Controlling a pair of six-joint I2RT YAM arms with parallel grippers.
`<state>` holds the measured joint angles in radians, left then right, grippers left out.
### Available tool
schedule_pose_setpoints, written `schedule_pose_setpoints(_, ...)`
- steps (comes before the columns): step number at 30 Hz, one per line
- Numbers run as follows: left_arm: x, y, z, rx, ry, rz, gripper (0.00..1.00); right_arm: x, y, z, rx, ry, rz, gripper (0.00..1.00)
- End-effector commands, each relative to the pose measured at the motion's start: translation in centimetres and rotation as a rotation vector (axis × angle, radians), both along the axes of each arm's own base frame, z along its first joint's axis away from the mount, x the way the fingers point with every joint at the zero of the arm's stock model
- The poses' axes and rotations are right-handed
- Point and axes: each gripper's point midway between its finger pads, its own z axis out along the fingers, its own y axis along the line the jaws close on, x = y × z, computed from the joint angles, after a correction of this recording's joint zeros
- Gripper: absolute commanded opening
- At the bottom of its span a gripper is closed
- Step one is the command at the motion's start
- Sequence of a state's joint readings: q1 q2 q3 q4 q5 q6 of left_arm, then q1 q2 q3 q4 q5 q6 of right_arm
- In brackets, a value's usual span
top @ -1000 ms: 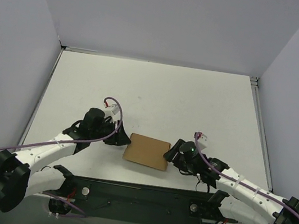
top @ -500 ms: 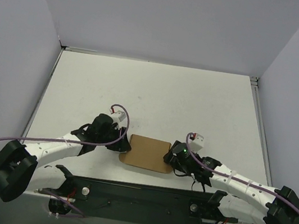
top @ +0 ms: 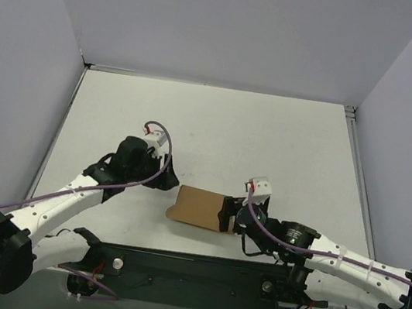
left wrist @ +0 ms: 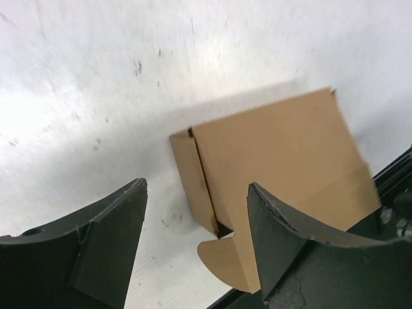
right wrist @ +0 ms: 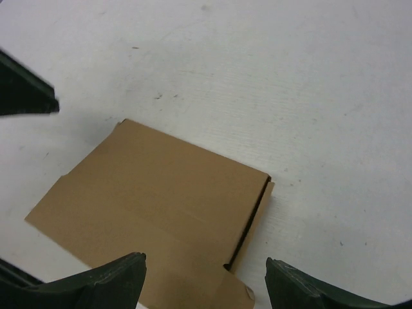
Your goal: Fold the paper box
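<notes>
The paper box [top: 197, 208] is plain brown cardboard, folded into a shallow rectangle. It lies flat, low in the centre of the overhead frame, with a rounded tab [top: 171, 213] poking from its lower-left corner.

we see a flat white tabletop [top: 218, 125], lightly scuffed with small dark specks [left wrist: 138, 66]. plain pale grey walls [top: 234, 26] enclose it at the back and on both sides, and a thin metal strip [top: 359, 187] runs along its right edge.

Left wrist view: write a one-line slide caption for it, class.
Open left tool facing the brown paper box lying on the white table.
</notes>
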<state>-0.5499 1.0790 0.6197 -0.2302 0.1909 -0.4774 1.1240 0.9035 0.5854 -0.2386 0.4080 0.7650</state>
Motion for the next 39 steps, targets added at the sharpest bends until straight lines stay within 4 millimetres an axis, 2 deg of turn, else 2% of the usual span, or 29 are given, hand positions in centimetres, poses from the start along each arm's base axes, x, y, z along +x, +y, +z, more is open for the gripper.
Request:
schedule_pose_setpoints(1,2.6,0.5,7.2,-0.053,-0.137,-0.026,0.73,0.0,1.1,2.9,-0.205,-0.193,0.208,0.76)
schedule_pose_setpoints(3,2.9,0.8,8.4,-0.027,-0.156,-0.047,0.74,-0.7,2.3,4.1,-0.253,-0.246,0.271,0.77)
schedule_pose_setpoints(4,3.2,0.9,9.1,-0.018,-0.173,-0.054,0.75,-0.8,2.8,3.7,-0.297,-0.254,0.294,0.77)
schedule_pose_setpoints(5,3.5,1.0,10.6,-0.013,-0.196,-0.057,0.76,-1.4,3.8,4.5,-0.325,-0.287,0.352,0.79)
schedule_pose_setpoints(7,4.2,1.3,11.0,0.034,-0.218,-0.078,0.76,-1.4,4.5,4.0,-0.412,-0.314,0.385,0.79)
schedule_pose_setpoints(8,4.6,1.7,11.8,0.058,-0.245,-0.088,0.76,-1.8,5.5,4.6,-0.44,-0.342,0.428,0.8)
schedule_pose_setpoints(11,5.5,2.5,11.8,0.107,-0.268,-0.085,0.77,-1.9,6.7,3.9,-0.564,-0.38,0.492,0.82)
schedule_pose_setpoints(12,5.7,2.7,11.4,0.116,-0.263,-0.082,0.77,-2.2,7.5,4.2,-0.575,-0.396,0.514,0.82)
schedule_pose_setpoints(17,5.9,3.4,8.9,0.104,-0.223,-0.079,0.78,-3.3,9.7,1.7,-0.706,-0.419,0.655,0.83)
schedule_pose_setpoints(20,5.8,3.9,7.6,0.1,-0.179,-0.074,0.78,-3.6,10.0,0.4,-0.77,-0.425,0.696,0.83)
schedule_pose_setpoints(24,6.1,3.9,7.7,0.081,-0.177,-0.074,0.78,-3.0,9.9,-1.5,-0.873,-0.434,0.733,0.82)
schedule_pose_setpoints(27,6.0,4.0,7.6,0.077,-0.173,-0.069,0.78,-2.2,9.6,-2.9,-0.922,-0.42,0.726,0.79)
schedule_pose_setpoints(33,5.9,4.1,7.4,0.075,-0.17,-0.07,0.78,-1.3,9.8,-5.2,-1.002,-0.379,0.771,0.66)
schedule_pose_setpoints(36,5.9,4.1,7.4,0.074,-0.169,-0.071,0.78,-1.0,9.7,-6.0,-1.009,-0.348,0.79,0.56)
schedule_pose_setpoints(39,5.8,4.2,7.4,0.077,-0.172,-0.068,0.78,-1.0,9.9,-5.7,-1.003,-0.336,0.804,0.43)
